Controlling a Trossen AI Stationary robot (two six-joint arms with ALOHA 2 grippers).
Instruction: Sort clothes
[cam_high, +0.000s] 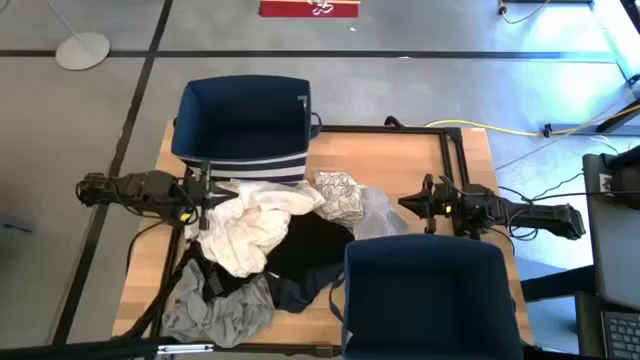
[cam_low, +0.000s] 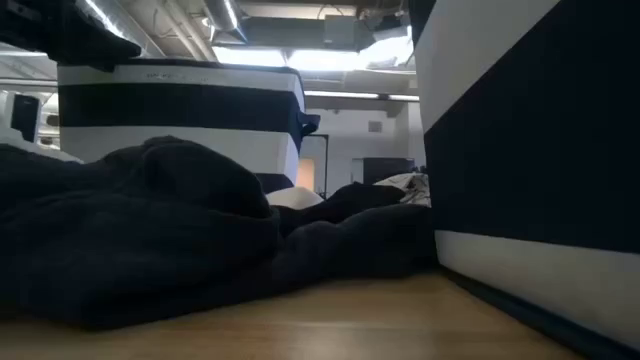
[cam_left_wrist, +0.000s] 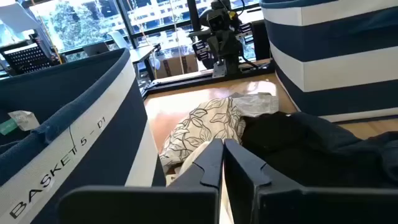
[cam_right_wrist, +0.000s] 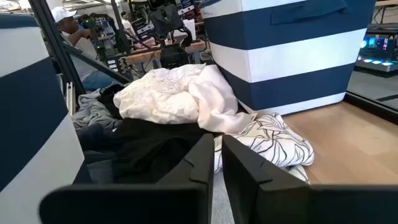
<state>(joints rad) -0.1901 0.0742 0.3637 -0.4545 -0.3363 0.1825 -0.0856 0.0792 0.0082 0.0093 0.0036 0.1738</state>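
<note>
The clothes lie in a heap in the middle of the table: a white garment (cam_high: 255, 225) on top, a black one (cam_high: 315, 250), a grey one (cam_high: 215, 310) at the near left, and a white one with black pattern (cam_high: 340, 195) toward the far side. My left gripper (cam_high: 205, 198) is shut, level at the heap's left edge, with the patterned garment (cam_left_wrist: 205, 124) ahead of it. My right gripper (cam_high: 405, 203) is shut at the heap's right side, pointing at the white garment (cam_right_wrist: 168, 93). Neither has anything between its fingers.
One navy-and-white bin (cam_high: 245, 125) stands at the far left of the table, and a second one (cam_high: 430, 295) at the near right. A dark frame (cam_high: 455, 150) runs along the table's far right edge. Beyond the table a person (cam_right_wrist: 65, 25) sits.
</note>
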